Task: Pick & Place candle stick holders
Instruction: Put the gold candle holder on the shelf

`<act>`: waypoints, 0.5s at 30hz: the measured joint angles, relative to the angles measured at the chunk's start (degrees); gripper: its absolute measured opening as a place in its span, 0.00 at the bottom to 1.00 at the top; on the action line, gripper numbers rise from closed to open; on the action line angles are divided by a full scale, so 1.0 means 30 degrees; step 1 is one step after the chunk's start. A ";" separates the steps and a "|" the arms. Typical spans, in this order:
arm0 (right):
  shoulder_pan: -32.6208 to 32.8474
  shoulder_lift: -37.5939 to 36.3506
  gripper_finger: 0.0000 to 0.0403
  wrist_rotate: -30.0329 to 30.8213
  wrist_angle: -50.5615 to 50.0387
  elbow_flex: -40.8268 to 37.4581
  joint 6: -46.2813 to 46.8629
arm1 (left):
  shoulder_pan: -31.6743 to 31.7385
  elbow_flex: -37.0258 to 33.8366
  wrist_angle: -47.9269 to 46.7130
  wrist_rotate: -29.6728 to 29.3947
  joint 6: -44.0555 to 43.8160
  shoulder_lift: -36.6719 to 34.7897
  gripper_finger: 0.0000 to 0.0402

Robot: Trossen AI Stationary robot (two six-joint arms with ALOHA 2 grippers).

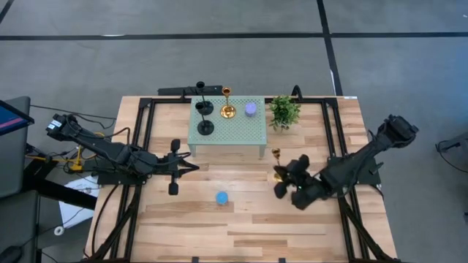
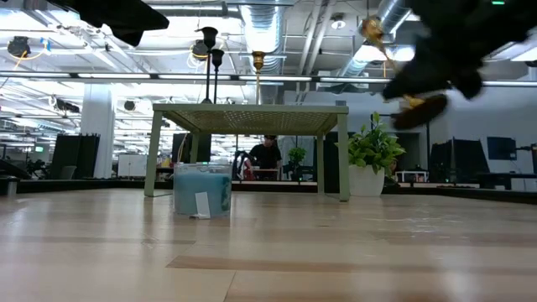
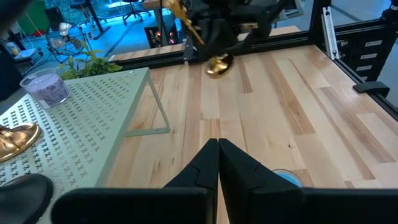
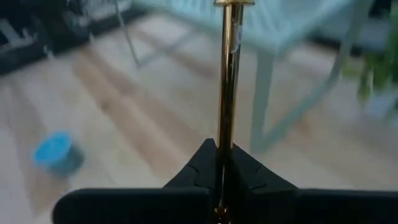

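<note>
Right gripper (image 4: 222, 163) pinching the slim stem of a gold candle stick holder (image 4: 226, 74), carrying it clear of the tabletop, just right of and nearer than the small green table (image 1: 241, 131).

In the low view the held gold holder (image 2: 394, 63) is hanging tilted in the air, its round base lower than the stem and off the wood. On the green table, two black holders (image 1: 204, 109) are standing at the left side, one nearer and one farther; a second gold holder (image 1: 227, 111) is standing upright right of them, and a purple candle jar (image 1: 251, 109) is sitting further right. Potted plant (image 1: 284, 112) is standing just beyond the table's right end. A blue cup (image 1: 221, 197) is resting on the wooden tabletop (image 1: 241, 226), nearer than the green table. Left gripper (image 1: 191, 167) is hovering near the green table's near left corner, fingers pressed together, empty.
</note>
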 joint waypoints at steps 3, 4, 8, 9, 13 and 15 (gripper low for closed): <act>-0.1482 0.0000 0.00 0.0545 0.3354 0.0000 -0.4384 | 0.0000 0.0000 0.0005 0.0000 0.0007 -0.0004 0.03; -0.2002 0.0000 0.00 0.0493 0.4526 0.0000 -0.5886 | 0.0000 0.0000 0.0008 0.0000 0.0005 0.0000 0.03; -0.4066 0.0000 0.00 -0.1124 0.9521 0.0000 -1.1556 | 0.0000 0.0000 0.0008 0.0000 0.0000 0.0000 0.03; -0.4609 0.0000 0.00 -0.1953 1.0727 0.0000 -1.2773 | 0.0000 0.0000 0.0008 0.0000 0.0007 -0.0007 0.03; -0.6805 0.0000 0.00 -0.5372 1.4531 0.0000 -1.6133 | 0.0000 0.0000 0.0008 0.0000 0.0007 0.0000 0.03; -0.7885 0.0082 0.00 -0.6868 1.5539 0.0000 -1.6725 | 0.0000 0.0000 0.0008 0.0000 0.0006 0.0000 0.03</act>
